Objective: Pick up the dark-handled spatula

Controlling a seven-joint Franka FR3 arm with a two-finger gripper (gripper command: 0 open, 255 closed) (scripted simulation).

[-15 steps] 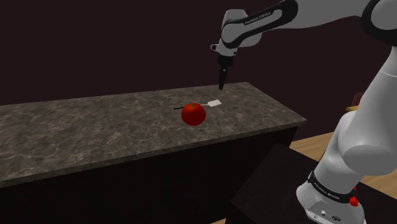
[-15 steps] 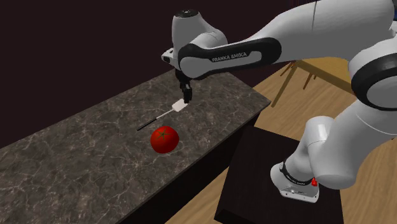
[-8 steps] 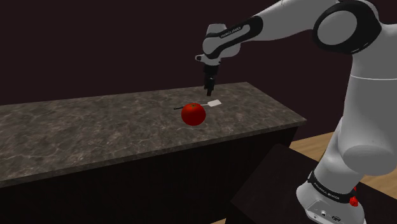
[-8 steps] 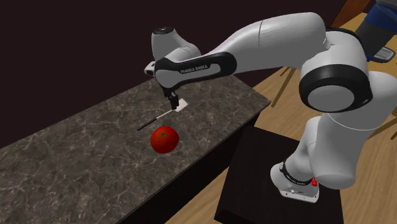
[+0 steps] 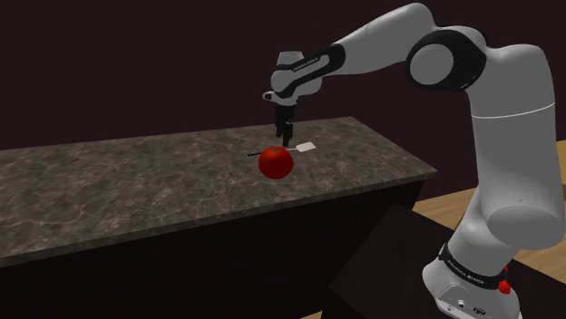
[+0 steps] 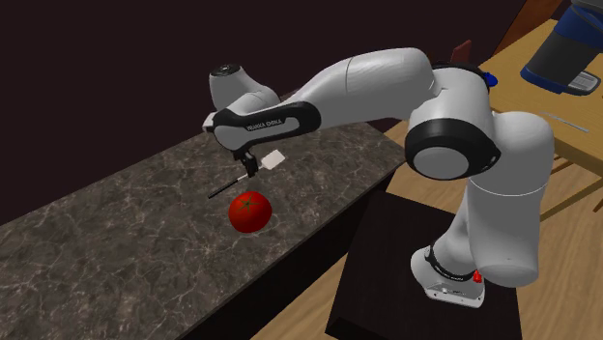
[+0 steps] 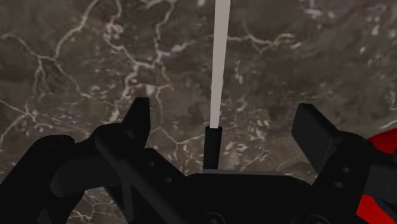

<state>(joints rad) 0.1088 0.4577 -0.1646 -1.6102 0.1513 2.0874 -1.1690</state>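
**Open pincer straddles the spatula beside the tomato**

A long tabletop (image 5: 136,181) of dark stone with pale veins runs across the shoulder view, against a dim wall. In the second exterior view the tabletop (image 6: 116,232) slants up toward that view's right, with wooden floor (image 6: 570,251) beyond it.

The white arm (image 5: 508,136) rises from its dark box stand (image 5: 381,263) at the shoulder view's lower right and stretches out over the tabletop, forearm nearly level, hand pointing down. The second exterior view shows the arm (image 6: 473,145) and stand (image 6: 387,261) from the other side.

A red tomato (image 5: 276,162) sits on the tabletop just in front of the spatula; the tomato (image 6: 249,212) lies apart from it in the second exterior view.

The spatula (image 5: 307,146) lies flat on the stone — pale blade toward the shoulder view's right, thin dark handle behind the tomato. In the second exterior view the spatula (image 6: 232,183) runs diagonally under the hand.

The pincer (image 5: 282,139) hangs over the spatula's middle, near the tomato. In the wrist view the pincer (image 7: 226,118) is spread wide: the spatula (image 7: 219,63) runs between the two fingers where its pale shaft meets the dark handle, and neither finger touches it. The pincer (image 6: 250,170) seems low over the stone, though its exact height is hard to judge.
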